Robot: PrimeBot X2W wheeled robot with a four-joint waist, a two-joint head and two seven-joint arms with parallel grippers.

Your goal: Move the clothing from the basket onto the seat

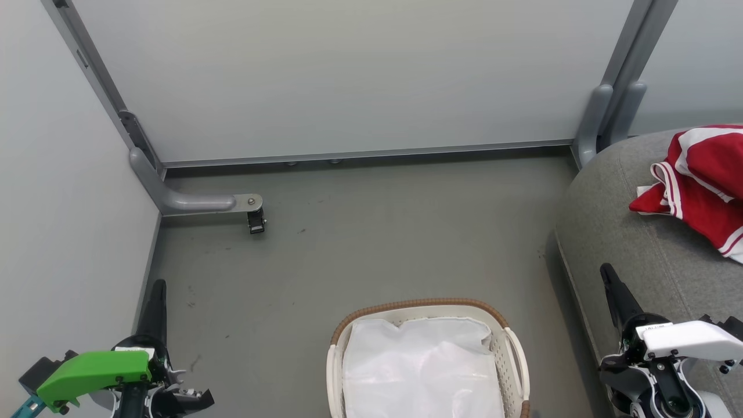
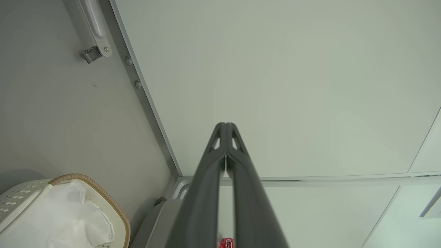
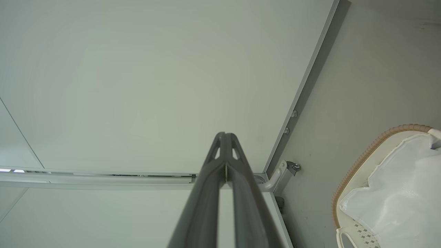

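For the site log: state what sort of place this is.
Probably a partitioned test bay: pale wall panels in grey metal frames, a caster on one frame foot, bare grey floor, with a laundry basket and grey seat inside.

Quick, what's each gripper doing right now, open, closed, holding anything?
Left gripper: jaws closed, tips together, holding nothing.
Right gripper: jaws closed, tips together, holding nothing.
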